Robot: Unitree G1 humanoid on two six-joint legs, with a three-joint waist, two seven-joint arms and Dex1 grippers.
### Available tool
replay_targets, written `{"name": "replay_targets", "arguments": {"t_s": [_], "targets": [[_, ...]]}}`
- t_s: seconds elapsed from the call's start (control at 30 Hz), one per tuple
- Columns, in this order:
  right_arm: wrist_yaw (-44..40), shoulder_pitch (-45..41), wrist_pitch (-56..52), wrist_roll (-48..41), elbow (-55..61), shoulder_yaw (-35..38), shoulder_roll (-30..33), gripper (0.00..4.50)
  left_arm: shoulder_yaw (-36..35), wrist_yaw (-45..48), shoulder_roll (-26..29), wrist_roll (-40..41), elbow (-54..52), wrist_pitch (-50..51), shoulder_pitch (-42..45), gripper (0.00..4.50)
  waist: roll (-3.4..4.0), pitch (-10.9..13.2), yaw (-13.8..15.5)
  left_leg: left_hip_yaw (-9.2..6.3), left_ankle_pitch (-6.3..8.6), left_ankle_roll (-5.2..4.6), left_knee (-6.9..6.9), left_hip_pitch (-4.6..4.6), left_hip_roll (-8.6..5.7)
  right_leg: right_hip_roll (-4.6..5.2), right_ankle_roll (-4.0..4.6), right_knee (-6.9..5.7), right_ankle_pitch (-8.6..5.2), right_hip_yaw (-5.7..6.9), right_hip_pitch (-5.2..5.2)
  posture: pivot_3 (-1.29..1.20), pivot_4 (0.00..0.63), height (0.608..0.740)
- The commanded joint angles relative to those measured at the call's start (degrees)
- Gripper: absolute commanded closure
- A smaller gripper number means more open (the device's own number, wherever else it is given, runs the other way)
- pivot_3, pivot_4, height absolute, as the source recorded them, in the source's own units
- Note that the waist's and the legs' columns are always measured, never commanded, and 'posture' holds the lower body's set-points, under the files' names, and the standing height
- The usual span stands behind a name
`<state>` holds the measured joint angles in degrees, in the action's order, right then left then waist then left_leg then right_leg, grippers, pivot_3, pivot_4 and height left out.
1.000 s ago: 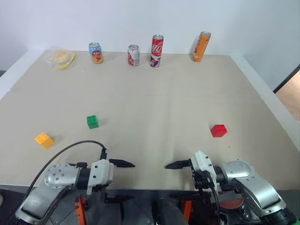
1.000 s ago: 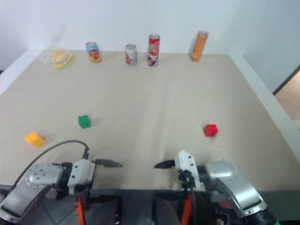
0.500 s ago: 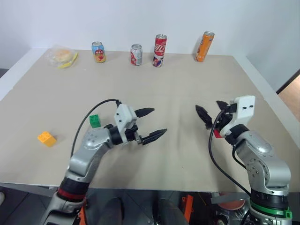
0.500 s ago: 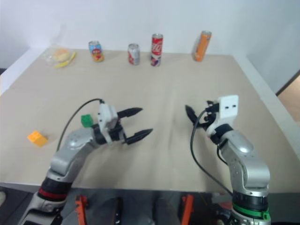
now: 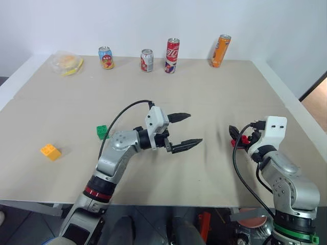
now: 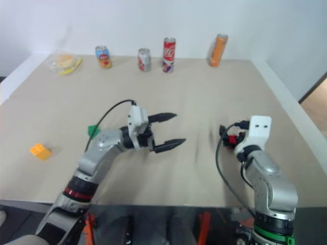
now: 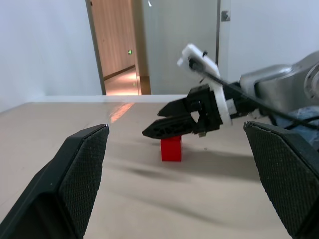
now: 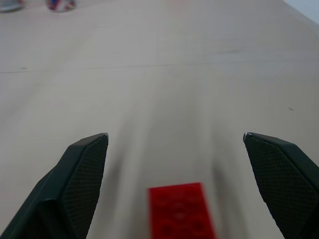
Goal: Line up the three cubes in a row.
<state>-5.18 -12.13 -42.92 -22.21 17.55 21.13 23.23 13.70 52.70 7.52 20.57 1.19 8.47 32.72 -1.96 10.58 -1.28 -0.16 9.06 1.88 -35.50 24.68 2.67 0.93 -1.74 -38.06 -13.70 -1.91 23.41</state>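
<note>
Red cube [image 8: 180,211] lower centre of right wrist view, studs up, long axis along spread right claw [image 5: 236,136]. Green cube [image 5: 102,131] and yellow-orange cube [image 5: 50,151] left on desk [image 5: 204,97]. Left claw [image 5: 185,130] spread, empty.

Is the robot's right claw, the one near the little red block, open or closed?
Open. In its wrist view the right gripper has its two black fingers set far apart, with the red cube lying on the table between them, ungripped.

Bright, even light (soft shadows); right wrist view blurred.
</note>
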Motion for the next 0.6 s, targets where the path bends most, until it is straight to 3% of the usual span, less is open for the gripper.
{"name": "replay_targets", "arguments": {"t_s": [0.03,0.33,0.43,0.6], "targets": [[-0.7,0.2,2.7,0.4,-2.5,1.0,-0.5,0.0,0.1,-0.7,-1.4,-0.1,-1.2,-1.0,1.7,0.01,0.0,0.0,0.0,-0.01,0.01,-0.01,0.0,0.0,0.02,-0.04,-0.04,0.0,0.02,-0.01,0.0,0.0,0.15,0.74],[-3.3,0.1,5.4,0.2,-7.8,-0.3,-1.8,0.0,-0.1,-1.5,-2.0,-0.2,-2.4,-0.4,1.5,0.01,0.1,0.0,0.0,-0.01,0.01,-0.02,0.0,0.01,0.01,-0.56,0.03,0.0,-0.03,-0.83,-0.01,0.0,0.15,0.74],[-3.7,-0.1,6.3,0.6,-9.1,-0.7,-1.9,0.79,-0.1,-1.8,-2.0,-0.3,-2.7,-0.3,1.4,0.0,0.1,0.0,-0.1,0.02,0.01,-0.03,0.0,0.0,0.01,-0.6,0.03,0.0,-0.04,-0.94,-0.01,0.0,0.15,0.74],[-4.5,-0.5,7.3,0.9,-10.4,-0.9,-1.5,2.47,-0.4,-2.4,-1.8,-0.2,-2.7,-0.2,1.5,0.0,0.1,0.0,-0.1,0.04,0.01,-0.03,0.0,0.0,0.01,-0.62,0.01,0.0,-0.04,-0.98,0.0,0.0,0.15,0.74]]}}
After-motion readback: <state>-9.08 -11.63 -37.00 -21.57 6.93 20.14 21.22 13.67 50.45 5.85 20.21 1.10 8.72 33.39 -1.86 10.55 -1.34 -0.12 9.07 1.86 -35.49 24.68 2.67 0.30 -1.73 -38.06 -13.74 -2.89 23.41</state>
